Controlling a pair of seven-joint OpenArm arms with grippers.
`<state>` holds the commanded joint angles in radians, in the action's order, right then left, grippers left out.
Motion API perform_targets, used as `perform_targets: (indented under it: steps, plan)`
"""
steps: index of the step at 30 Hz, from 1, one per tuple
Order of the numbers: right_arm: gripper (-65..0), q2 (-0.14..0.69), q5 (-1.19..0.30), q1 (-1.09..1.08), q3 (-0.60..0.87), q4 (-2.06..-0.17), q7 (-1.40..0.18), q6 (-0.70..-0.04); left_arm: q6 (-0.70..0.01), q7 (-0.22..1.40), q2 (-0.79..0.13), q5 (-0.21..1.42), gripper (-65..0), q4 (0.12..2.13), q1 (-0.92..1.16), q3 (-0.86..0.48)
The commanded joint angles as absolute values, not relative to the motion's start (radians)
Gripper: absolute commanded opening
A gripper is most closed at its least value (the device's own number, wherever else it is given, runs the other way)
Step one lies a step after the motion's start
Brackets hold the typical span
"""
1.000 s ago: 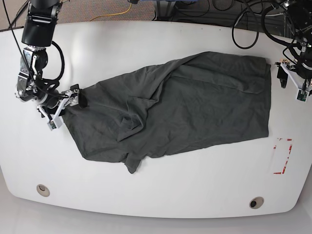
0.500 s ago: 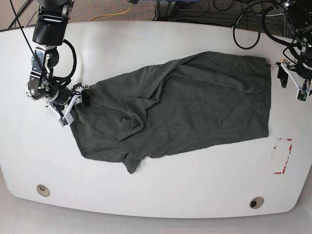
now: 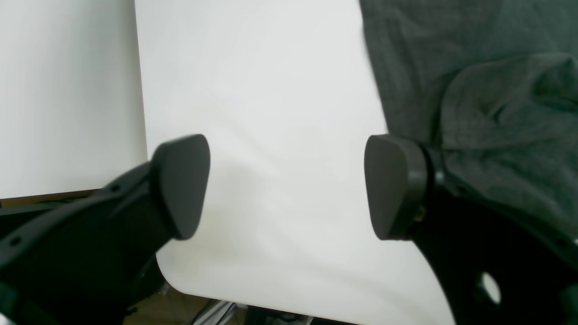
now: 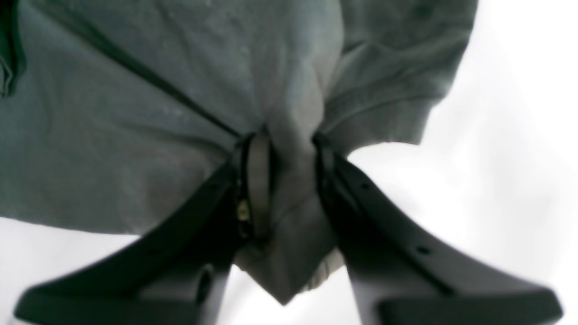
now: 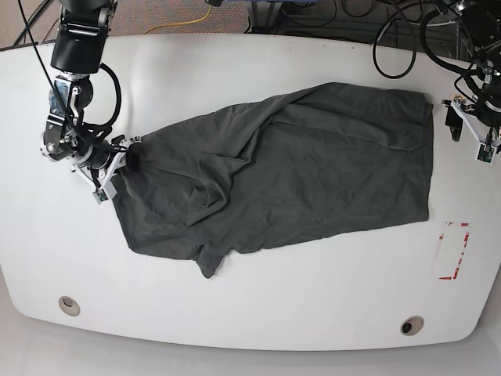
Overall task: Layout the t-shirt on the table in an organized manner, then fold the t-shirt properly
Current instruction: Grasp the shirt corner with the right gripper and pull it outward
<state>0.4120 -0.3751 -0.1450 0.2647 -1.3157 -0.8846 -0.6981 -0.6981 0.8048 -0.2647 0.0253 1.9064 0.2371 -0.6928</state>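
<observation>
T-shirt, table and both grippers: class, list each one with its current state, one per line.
T-shirt: spread out but wrinkled and partly bunched, not folded, one edge pinched.
Right gripper: shut on the t-shirt's edge.
Left gripper: open, empty, over bare table beside the t-shirt.
Table: white, t-shirt lying across its middle.

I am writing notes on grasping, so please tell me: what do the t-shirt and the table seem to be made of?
The t-shirt looks like soft matte knit fabric, probably cotton: it wrinkles and bunches where the right gripper pinches it. The table looks like a hard, smooth white surface, perhaps laminate: faint sheen, rounded edge; the exact material cannot be told.
</observation>
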Motion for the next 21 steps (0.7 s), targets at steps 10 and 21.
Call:
perform_targets:
  steps: [10, 21]
  plan:
    - [-30.1, 0.437, -0.374, -0.139, 0.265, -1.374, -0.888, -0.698, -0.698, 0.805, -0.265, 0.024, -14.4, 1.906, 0.237, -0.673]
    - [-29.6, 0.44, -0.366, -0.137, 0.265, -1.392, -0.889, -0.698, -0.698, 0.806, -0.265, 0.024, -14.4, 1.906, 0.237, -0.662]
